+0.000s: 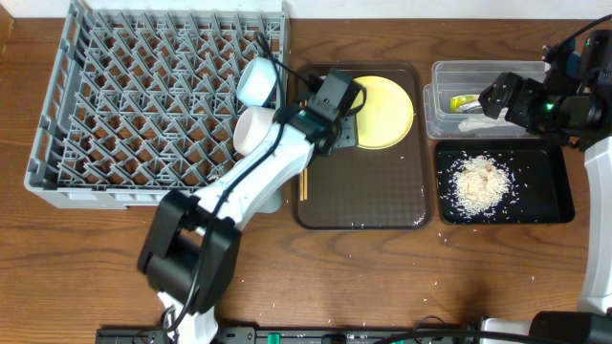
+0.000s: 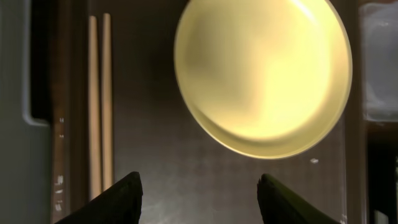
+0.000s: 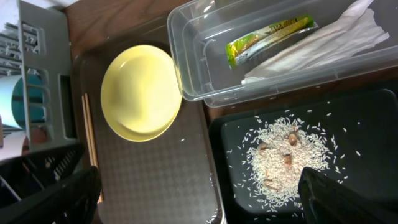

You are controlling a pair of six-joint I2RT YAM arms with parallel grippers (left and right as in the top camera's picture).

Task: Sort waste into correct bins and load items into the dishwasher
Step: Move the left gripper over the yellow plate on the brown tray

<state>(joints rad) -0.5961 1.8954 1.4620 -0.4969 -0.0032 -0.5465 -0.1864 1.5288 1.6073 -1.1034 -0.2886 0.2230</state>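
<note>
Wooden counter [image 1: 382,287]: plate [image 2: 264,74] looks next for rack [image 1: 143,96]
Left hand [image 2: 200,183] spread, empty, low in frame below plate, must close on its rim; right hand [image 3: 196,183] spread too

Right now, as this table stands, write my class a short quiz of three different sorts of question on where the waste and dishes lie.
1. True or false: the round yellow plate lies in the grey plastic dish rack.
2. Multiple choice: the heap of white rice grains lies in (A) the clear plastic tub, (B) the flat black tray, (C) the dish rack.
3. Short answer: which arm's gripper, jaws open and empty, hovers by the plate?

Key:
1. False, it lies on the brown serving tray.
2. B.
3. The left gripper.
</note>
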